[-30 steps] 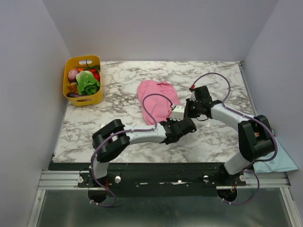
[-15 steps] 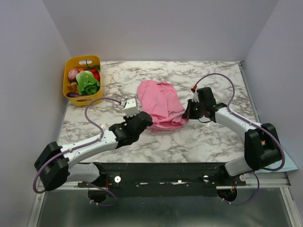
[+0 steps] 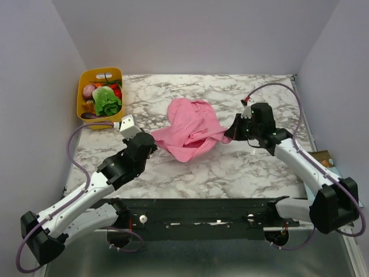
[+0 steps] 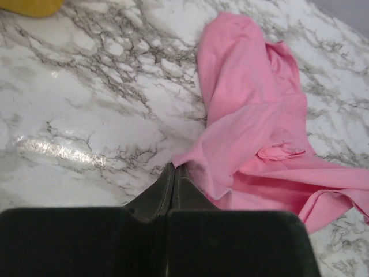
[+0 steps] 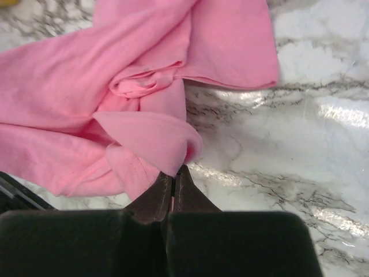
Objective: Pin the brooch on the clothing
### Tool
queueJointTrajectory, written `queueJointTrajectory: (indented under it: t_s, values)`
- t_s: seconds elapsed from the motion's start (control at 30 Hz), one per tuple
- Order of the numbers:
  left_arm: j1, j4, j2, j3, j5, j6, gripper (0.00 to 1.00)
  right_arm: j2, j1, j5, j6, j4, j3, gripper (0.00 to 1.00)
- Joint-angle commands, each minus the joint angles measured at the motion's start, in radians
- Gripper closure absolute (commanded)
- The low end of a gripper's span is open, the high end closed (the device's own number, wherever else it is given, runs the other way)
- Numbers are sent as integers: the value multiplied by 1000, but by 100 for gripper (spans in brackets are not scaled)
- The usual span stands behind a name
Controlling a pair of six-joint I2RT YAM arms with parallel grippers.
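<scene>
Left gripper [image 3: 150, 145] and right gripper [image 3: 229, 136], two in all, each pinch one shirt [image 3: 193, 130] mid-frame. Versus earlier: arms farther apart, shirt pulled wider.

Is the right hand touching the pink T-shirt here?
Touching. The right wrist view shows the right hand shut on a fold of the pink T-shirt.

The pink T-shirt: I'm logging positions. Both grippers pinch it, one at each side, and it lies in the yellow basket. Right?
Wrong place: the top external view shows the pink T-shirt on the marble table, apart from the yellow basket at the far left. The left gripper and right gripper do pinch it, one at each side.
</scene>
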Motion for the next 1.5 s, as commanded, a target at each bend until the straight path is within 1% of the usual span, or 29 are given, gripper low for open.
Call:
queueJointTrajectory:
  t_s: [0.0,0.17,0.47,0.57,0.6,0.8,0.87,0.9,1.0,1.17,1.37,1.47]
  values:
    - [9,-10,-31,141,-76,119,100,-118,-6,6,-4,-37,114,99]
    - [11,30,-17,280,-88,248,100,-241,-5,-6,-4,-85,238,99]
    - [11,102,0,559,-93,434,100,-355,-5,-41,-4,-109,459,99]
    - [11,123,5,657,-68,498,100,-381,-6,-65,-3,-109,510,99]
    - [9,124,12,710,-47,524,100,-390,-5,-70,-1,-109,522,99]
    - [9,124,35,873,59,577,100,-448,-6,-125,-2,-111,597,99]
    - [9,110,49,915,99,588,100,-470,-5,-136,-6,-111,636,99]
    - [9,90,63,960,111,589,100,-477,-6,-138,-9,-111,646,99]
    - [9,70,80,1020,162,592,100,-500,-5,-148,-6,-102,692,99]
    - [9,114,43,1033,232,569,100,-534,-5,-176,16,-54,720,99]
    - [9,122,41,1051,265,558,100,-542,-6,-188,20,-48,743,99]
    - [9,108,66,1070,237,572,100,-537,-6,-175,13,-46,732,99]
